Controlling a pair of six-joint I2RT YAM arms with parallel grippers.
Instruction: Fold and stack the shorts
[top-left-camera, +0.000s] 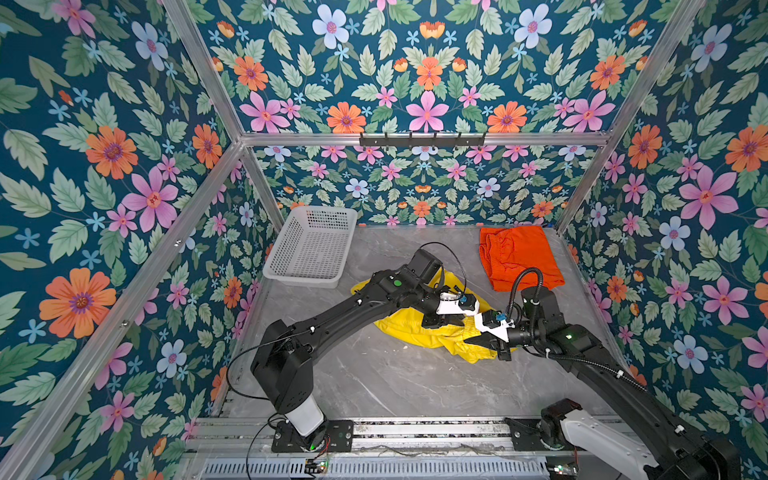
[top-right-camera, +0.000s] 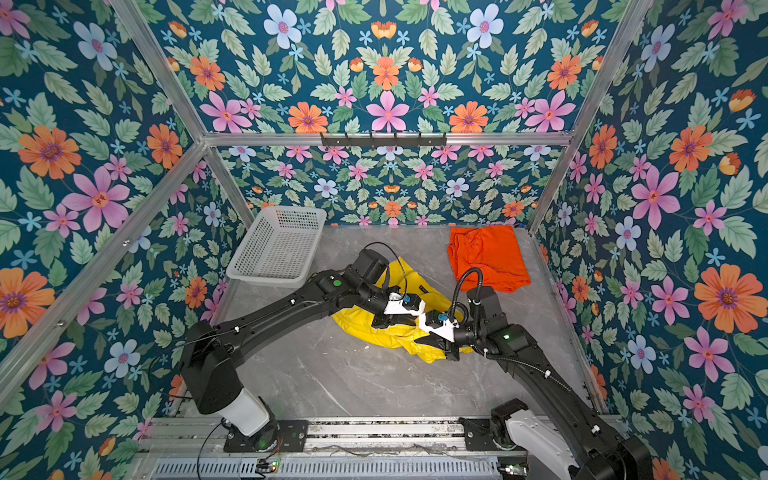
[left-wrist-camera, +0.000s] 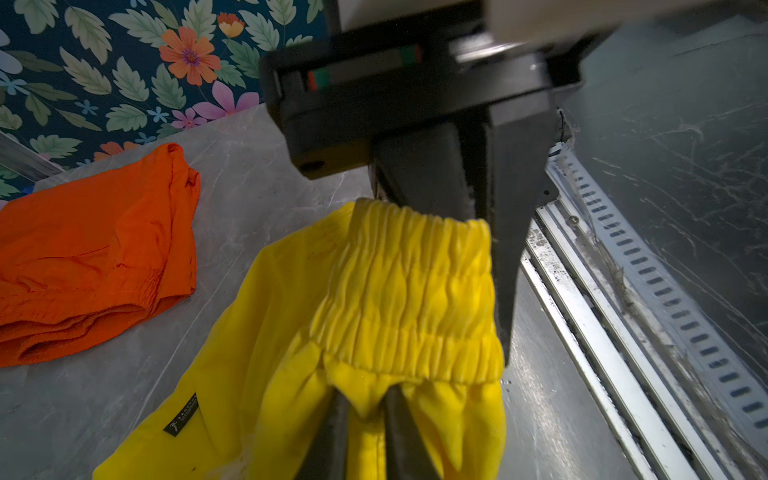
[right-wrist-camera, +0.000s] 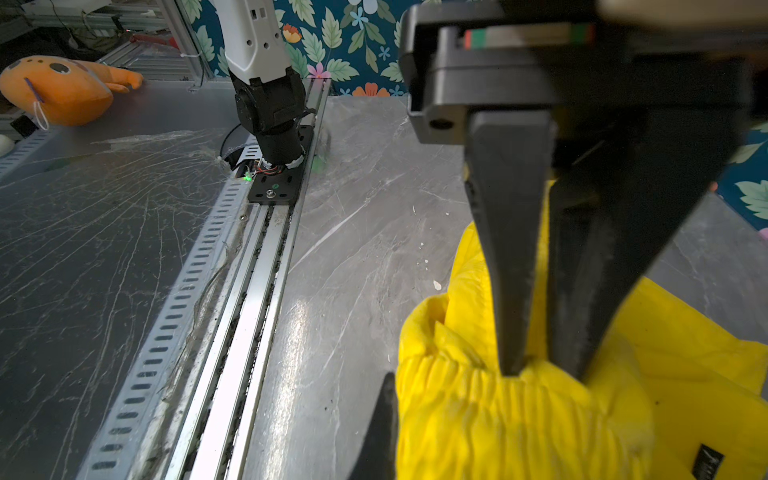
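Note:
The yellow shorts (top-left-camera: 409, 330) (top-right-camera: 365, 328) lie crumpled mid-table, and both grippers hold them at the elastic waistband (left-wrist-camera: 407, 282). My left gripper (top-left-camera: 446, 321) (top-right-camera: 397, 321) (left-wrist-camera: 368, 419) is shut on yellow fabric just under the waistband. My right gripper (top-left-camera: 478, 340) (top-right-camera: 428, 338) (right-wrist-camera: 399, 419) is shut on the waistband close beside it; one of its fingers is hidden by the cloth. The orange shorts (top-left-camera: 519, 257) (top-right-camera: 486, 257) (left-wrist-camera: 91, 257) lie folded at the back right, apart from both grippers.
A white perforated basket (top-left-camera: 286, 245) (top-right-camera: 253, 249) stands at the back left. A metal rail (top-left-camera: 415, 430) runs along the table's front edge. An orange plush toy (right-wrist-camera: 58, 87) lies beyond the rail, outside the cell.

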